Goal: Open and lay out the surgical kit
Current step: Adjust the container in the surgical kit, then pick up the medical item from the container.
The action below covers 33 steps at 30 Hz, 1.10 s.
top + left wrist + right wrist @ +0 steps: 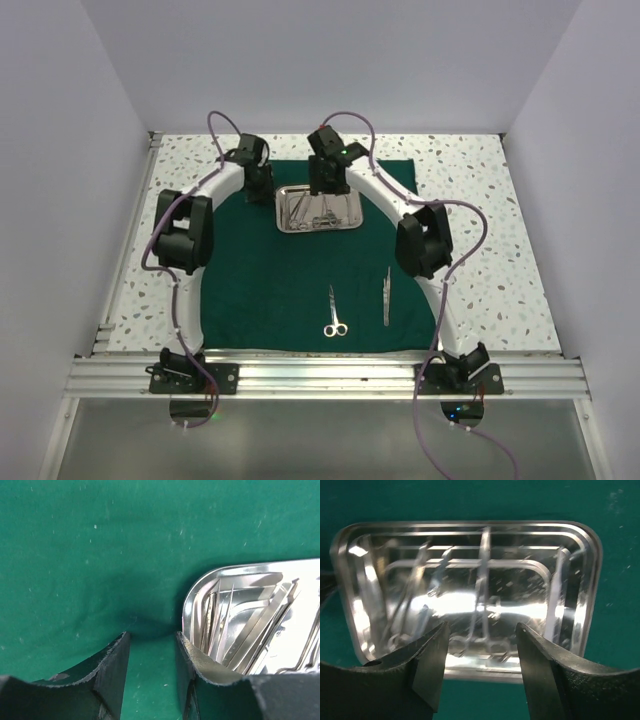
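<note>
The cloth (270,280) lies spread on the counter (500,280), tray (320,209) upper centre, scissors (334,312) and tweezers (387,296) lower centre. The left fingers (110,665) stand open beside the tray, the right fingers (430,660) open above it.

The dark green square cloth drape (260,280) lies mid-frame on the speckled table (480,250). The shiny rectangular steel tray (285,208) sits on its upper centre. Below, on the drape, steel scissors (334,312) lie left of slim steel tweezers (387,296), apart.
</note>
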Motion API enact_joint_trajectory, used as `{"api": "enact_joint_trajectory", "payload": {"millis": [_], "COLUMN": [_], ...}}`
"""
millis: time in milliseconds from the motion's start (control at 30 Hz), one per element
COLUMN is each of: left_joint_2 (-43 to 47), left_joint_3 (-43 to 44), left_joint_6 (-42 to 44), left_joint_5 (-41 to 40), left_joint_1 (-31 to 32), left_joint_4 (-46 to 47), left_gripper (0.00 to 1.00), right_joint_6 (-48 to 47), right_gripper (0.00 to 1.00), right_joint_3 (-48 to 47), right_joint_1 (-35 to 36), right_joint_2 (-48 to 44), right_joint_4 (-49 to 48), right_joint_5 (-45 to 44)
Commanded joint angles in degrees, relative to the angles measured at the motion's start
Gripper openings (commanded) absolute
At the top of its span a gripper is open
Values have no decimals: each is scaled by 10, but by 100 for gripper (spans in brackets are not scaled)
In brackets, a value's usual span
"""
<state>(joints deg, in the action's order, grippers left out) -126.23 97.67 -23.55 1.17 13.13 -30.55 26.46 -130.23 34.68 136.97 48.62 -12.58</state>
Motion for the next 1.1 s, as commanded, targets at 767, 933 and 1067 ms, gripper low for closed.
{"api": "enact_joint_trajectory", "payload": {"millis": [767, 933, 1067], "left_joint_2": [199, 246, 279], "left_joint_3": [-119, -165, -195], "left_joint_6": [3, 0, 6], "left_joint_5": [16, 26, 17], "left_joint_1": [1, 0, -4], "left_joint_4": [-46, -36, -38], "left_gripper": [45, 45, 45], "right_joint_6": [10, 19, 18], "right_gripper": [59, 55, 52], "right_joint_3": [-180, -185, -199], "right_joint_1": [-22, -22, -22], "right_joint_2": [155, 177, 201], "right_joint_4": [-12, -14, -7], "right_joint_5": [-25, -50, -62]}}
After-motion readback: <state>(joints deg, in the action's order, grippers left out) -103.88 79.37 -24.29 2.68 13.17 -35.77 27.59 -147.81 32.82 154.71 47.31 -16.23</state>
